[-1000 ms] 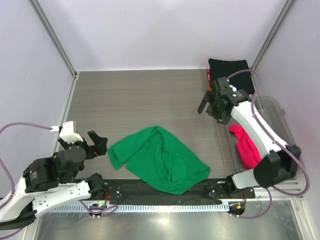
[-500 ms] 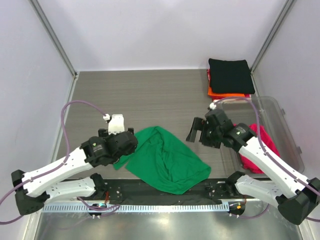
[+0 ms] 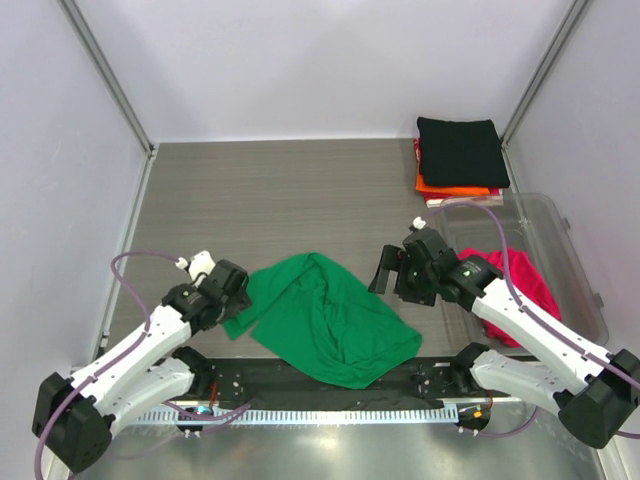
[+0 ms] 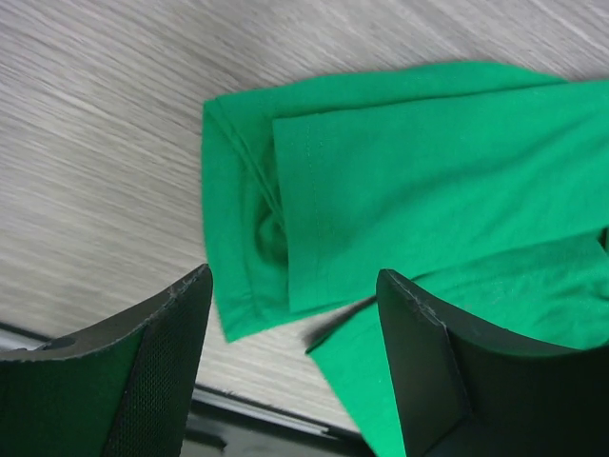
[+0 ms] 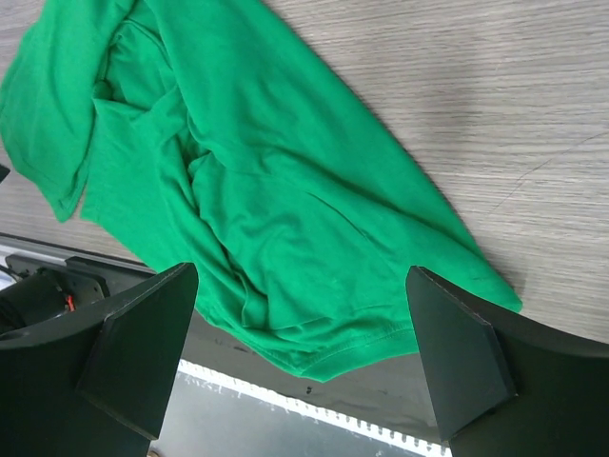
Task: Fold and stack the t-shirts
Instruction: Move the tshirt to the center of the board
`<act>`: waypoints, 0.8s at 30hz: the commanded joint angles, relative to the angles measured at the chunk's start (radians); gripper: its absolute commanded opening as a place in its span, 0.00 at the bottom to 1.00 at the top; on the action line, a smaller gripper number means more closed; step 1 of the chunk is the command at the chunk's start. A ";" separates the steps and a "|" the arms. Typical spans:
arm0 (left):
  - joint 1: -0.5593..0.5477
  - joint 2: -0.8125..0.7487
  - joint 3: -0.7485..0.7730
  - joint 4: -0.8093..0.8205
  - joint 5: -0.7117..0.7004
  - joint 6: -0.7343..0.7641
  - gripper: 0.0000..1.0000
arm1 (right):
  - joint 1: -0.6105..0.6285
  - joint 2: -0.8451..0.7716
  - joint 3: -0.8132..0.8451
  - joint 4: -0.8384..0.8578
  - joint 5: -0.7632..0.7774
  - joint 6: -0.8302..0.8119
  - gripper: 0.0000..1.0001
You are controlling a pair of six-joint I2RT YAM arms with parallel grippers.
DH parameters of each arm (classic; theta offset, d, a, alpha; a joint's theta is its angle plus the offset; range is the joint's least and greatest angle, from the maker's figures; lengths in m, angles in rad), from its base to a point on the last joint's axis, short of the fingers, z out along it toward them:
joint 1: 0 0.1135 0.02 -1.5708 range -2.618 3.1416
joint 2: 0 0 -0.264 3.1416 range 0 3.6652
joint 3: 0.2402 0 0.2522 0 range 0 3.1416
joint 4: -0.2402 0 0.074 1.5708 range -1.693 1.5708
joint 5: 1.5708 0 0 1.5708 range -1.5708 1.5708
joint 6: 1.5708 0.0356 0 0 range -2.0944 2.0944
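A bright green t-shirt (image 3: 320,315) lies crumpled near the front middle of the table. My left gripper (image 3: 238,292) is low at its left edge. In the left wrist view its open jaws (image 4: 295,333) straddle the folded sleeve corner of the green t-shirt (image 4: 409,181) without pinching it. My right gripper (image 3: 386,268) hovers open over the shirt's right side. Between its fingers the right wrist view (image 5: 300,352) shows the green t-shirt (image 5: 266,190) and its hem. A folded black t-shirt (image 3: 458,150) sits on an orange one (image 3: 455,188) at the back right.
A clear plastic bin (image 3: 565,235) stands at the right edge with a magenta-pink t-shirt (image 3: 528,288) in it. The black base rail (image 3: 320,385) runs along the near edge under the green shirt's hem. Bare wood-grain table (image 3: 280,200) lies behind the shirt.
My left arm swung in and dropped to the green shirt's left edge, its jaws narrowing somewhat. My right arm came forward from the back-right stack to above the shirt's right side.
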 commanded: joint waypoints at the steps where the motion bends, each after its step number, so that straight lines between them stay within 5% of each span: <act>1: 0.056 0.004 -0.044 0.161 0.107 -0.012 0.70 | 0.009 0.015 -0.028 0.056 -0.004 -0.002 0.97; 11: 0.064 0.152 -0.073 0.281 0.172 -0.018 0.61 | 0.009 0.064 -0.088 0.104 -0.004 -0.010 0.97; 14: 0.064 0.153 -0.085 0.296 0.173 -0.018 0.45 | 0.009 0.084 -0.092 0.110 0.001 -0.015 0.97; 16: 0.064 0.152 -0.078 0.296 0.163 -0.014 0.16 | 0.009 0.100 -0.099 0.121 0.001 -0.013 0.97; 18: 0.062 0.142 -0.044 0.234 0.143 -0.014 0.00 | 0.009 0.107 -0.108 0.125 0.001 -0.013 0.97; 24: 0.160 0.106 0.357 -0.036 0.032 0.112 0.00 | 0.007 0.116 -0.108 0.125 0.002 -0.015 0.97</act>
